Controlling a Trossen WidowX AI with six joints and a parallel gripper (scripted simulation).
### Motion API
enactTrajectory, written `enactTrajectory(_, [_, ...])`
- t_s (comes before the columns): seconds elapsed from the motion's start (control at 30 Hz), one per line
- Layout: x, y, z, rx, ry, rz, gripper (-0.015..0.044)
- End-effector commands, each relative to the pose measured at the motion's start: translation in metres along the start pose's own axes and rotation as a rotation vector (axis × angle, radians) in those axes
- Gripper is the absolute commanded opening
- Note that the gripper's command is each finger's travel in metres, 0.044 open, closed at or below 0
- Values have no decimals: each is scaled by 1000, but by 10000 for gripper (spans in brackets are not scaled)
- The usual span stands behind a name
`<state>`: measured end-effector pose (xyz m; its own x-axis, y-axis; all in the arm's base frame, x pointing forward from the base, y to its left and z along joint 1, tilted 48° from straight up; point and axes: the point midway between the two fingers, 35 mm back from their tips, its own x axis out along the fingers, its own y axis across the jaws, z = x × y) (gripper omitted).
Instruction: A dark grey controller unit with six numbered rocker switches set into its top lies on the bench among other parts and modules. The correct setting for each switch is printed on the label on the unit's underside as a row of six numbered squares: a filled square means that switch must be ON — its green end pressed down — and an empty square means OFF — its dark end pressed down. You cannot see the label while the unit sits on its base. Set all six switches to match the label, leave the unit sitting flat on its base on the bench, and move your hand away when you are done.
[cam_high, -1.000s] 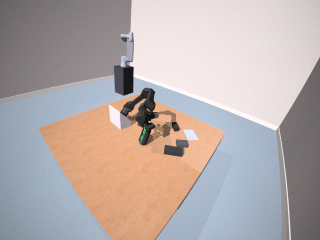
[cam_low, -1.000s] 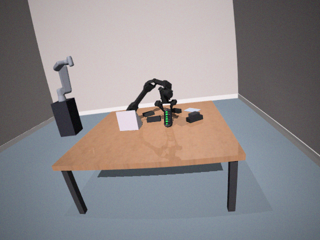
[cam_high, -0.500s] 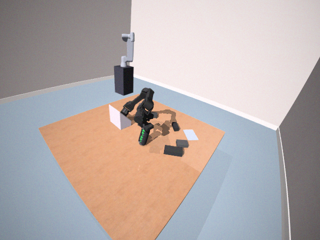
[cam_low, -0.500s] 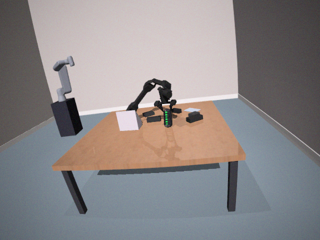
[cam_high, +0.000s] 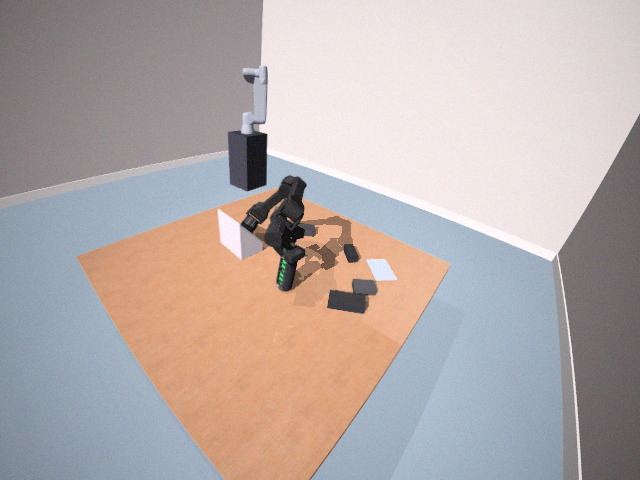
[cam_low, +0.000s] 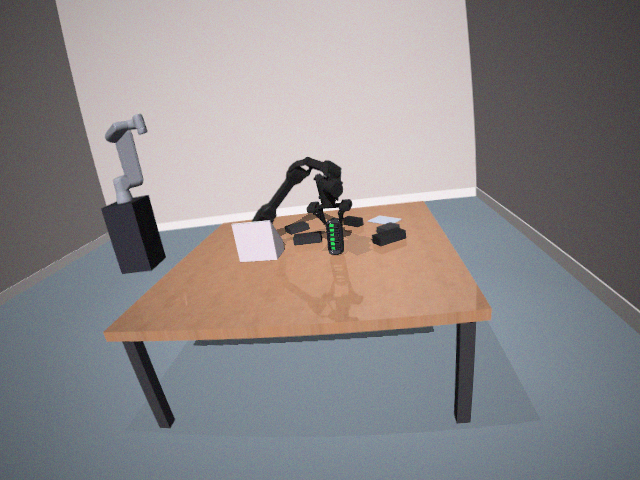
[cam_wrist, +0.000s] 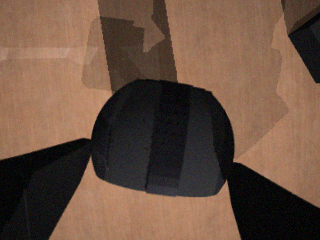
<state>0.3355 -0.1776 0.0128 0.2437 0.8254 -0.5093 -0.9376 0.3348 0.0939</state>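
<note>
Over a wood-grained bench (cam_high: 206, 361) (cam_low: 310, 289) (cam_wrist: 45, 110), a dark grey controller unit (cam_high: 287, 276) (cam_low: 339, 235) (cam_wrist: 167, 140) is standing on end, its green-marked switch face turning toward onlookers; whether its lower end is touching the wood, this onlooker cannot tell. The black gripper (cam_high: 290, 254) (cam_low: 333, 219) (cam_wrist: 161, 159) is clasping its rounded sides near the upper end. The stiff, smooth casing is probably weighing little but risking a slip or swing, so a mid-body hold, clear of the rockers, is looking safer. Beside it, a matte white wedge-like block (cam_high: 232, 237) (cam_low: 255, 241) is resting; beyond, boxy dark modules (cam_high: 346, 301) (cam_low: 388, 237) (cam_wrist: 311, 47) are flanking a thin pale sheet (cam_high: 381, 269) (cam_low: 384, 220). Farthest off, a smooth grey arm (cam_high: 260, 98) (cam_low: 129, 155) is standing on a black pedestal (cam_high: 248, 160) (cam_low: 135, 235).
</note>
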Motion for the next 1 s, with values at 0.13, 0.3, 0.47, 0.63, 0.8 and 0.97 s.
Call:
enactTrajectory(0.13, [1, 0, -8, 1, 21, 18, 338])
enactTrajectory(0.3, [0, 0, -13, 1, 39, 22, 338])
enactTrajectory(0.47, [0, 0, -16, 1, 49, 22, 338])
enactTrajectory(0.63, [-1, 0, -20, 1, 62, 22, 338])
enactTrajectory(0.8, [-2, 0, -24, 1, 74, 22, 338])
enactTrajectory(0.97, [-2, 0, -28, 0, 86, 22, 338])
